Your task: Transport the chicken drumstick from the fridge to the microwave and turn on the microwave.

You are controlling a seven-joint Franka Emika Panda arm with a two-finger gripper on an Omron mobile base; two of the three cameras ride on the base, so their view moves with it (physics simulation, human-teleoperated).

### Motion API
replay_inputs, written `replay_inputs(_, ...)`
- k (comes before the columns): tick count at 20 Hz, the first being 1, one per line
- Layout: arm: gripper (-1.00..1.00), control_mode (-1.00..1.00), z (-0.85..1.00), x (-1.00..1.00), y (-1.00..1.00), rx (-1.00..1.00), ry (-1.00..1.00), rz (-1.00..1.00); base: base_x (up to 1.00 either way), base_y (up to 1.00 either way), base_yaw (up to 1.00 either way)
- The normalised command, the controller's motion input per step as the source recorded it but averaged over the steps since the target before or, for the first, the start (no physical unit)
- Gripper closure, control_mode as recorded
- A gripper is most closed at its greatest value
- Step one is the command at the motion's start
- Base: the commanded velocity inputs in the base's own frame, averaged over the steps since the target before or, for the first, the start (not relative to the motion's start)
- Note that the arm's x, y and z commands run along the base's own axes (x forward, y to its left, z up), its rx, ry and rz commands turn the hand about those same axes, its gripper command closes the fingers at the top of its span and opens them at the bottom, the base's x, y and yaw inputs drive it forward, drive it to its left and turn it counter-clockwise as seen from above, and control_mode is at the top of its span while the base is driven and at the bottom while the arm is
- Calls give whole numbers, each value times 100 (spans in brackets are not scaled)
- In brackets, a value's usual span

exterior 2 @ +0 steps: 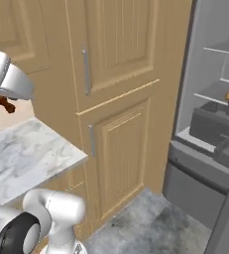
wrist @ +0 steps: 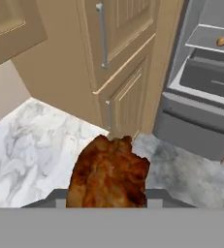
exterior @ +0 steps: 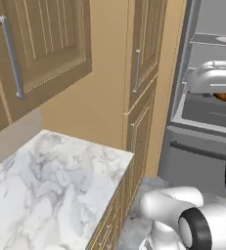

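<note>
A marble-topped counter [exterior: 51, 185] is set at the left, against tall wooden cabinet doors [exterior 2: 118, 99]. The open grey fridge [exterior 2: 210, 124] stands to their right. A small round item [wrist: 221, 41], possibly food, is seen on a fridge shelf above the dark drawer [wrist: 215, 80].

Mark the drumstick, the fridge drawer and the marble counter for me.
chicken drumstick [wrist: 107, 172], hand view: middle of the meat.
fridge drawer [wrist: 215, 80], hand view: dark front face.
marble counter [exterior: 51, 180], left base view: bare top.
</note>
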Motion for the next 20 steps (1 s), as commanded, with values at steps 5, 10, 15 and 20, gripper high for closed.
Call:
replay_inputs(5,100,100,0,0,0,0,0,0,-71,12,53)
replay_inputs(10,100,100,0,0,0,0,0,0,-75,21,47)
replay_inputs(15,100,100,0,0,0,0,0,0,-71,28,39)
replay_inputs(20,100,100,0,0,0,0,0,0,-72,34,33)
